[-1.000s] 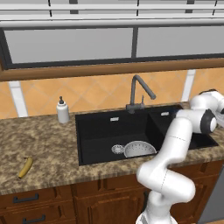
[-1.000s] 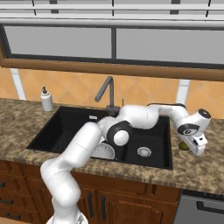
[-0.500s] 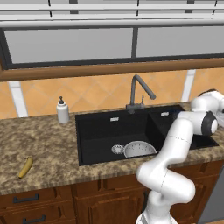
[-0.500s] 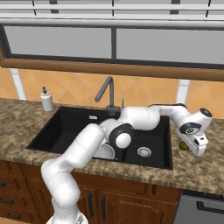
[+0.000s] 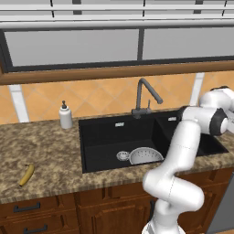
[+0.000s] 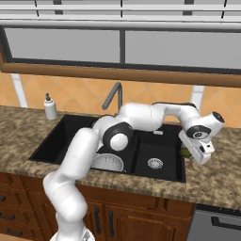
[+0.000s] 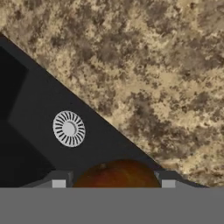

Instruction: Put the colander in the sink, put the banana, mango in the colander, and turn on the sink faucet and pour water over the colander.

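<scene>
We see the gripper (image 6: pixel 194 153) at the right of the right base view, just past the right edge of the sink (image 6: pixel 61 136), with its jaws clamped on the mango (image 6: pixel 186 151), a small green fruit tucked against the white hand. In the hand view the mango (image 7: pixel 117 174) sits at the bottom centre, reddish-brown on this side, pressed between the two finger tips (image 7: pixel 59 180), with the black sink (image 7: pixel 26 131) spreading over the lower left and the speckled counter (image 7: pixel 144 61) over the upper right. A round silver drain (image 7: pixel 68 128) shows left of centre there.

In the left base view the colander (image 5: pixel 145 156) lies on the sink floor near the front wall, at the centre of the frame, touching a second drain (image 5: pixel 123 156) on its left. In the right base view we find the colander (image 6: pixel 107 162) at the lower centre, partly behind the arm, and the drain (image 6: pixel 155 163) well to its right.

The banana (image 5: pixel 26 174) lies on the counter (image 5: pixel 41 151) at the lower left of the left base view, well apart from the sink (image 5: pixel 105 137). The faucet (image 5: pixel 145 95) stands behind the sink, its spout bent to the right, and a soap bottle (image 5: pixel 66 115) stands left of it.
</scene>
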### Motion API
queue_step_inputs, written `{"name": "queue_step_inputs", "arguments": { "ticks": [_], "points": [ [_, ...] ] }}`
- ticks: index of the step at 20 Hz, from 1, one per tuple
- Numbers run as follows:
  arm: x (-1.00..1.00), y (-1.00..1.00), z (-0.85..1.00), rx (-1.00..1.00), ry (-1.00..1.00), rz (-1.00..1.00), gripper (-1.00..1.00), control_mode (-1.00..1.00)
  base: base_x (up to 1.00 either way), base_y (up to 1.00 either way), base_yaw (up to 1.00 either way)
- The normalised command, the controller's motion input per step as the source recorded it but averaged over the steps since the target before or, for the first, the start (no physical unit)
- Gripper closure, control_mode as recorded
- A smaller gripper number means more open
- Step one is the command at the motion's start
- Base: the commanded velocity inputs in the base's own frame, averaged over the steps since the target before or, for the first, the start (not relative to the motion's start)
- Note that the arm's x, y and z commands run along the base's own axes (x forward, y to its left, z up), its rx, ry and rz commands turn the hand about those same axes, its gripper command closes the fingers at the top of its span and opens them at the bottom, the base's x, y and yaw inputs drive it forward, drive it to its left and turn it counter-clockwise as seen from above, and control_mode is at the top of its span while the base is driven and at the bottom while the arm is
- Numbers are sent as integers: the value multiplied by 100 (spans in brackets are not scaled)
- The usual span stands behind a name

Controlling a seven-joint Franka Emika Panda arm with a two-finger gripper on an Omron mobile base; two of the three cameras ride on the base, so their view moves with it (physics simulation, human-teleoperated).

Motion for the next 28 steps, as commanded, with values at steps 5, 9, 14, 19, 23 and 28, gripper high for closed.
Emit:
{"name": "queue_step_inputs", "arguments": {
  "ticks": [5,9,14,19,23,28],
  "points": [
    [-41,100,86,-13,-15,0,100,-100,0,0,0],
    [-54,100,85,-22,-27,0,100,-100,0,0,0],
    [-57,100,59,-28,-21,0,100,-100,0,0,0],
    [-4,100,55,-19,7,0,100,-100,0,0,0],
    [-2,88,70,-8,29,1,100,-100,0,0,0],
    [-16,58,66,-1,44,14,100,-100,0,0,0]
  ]
}}
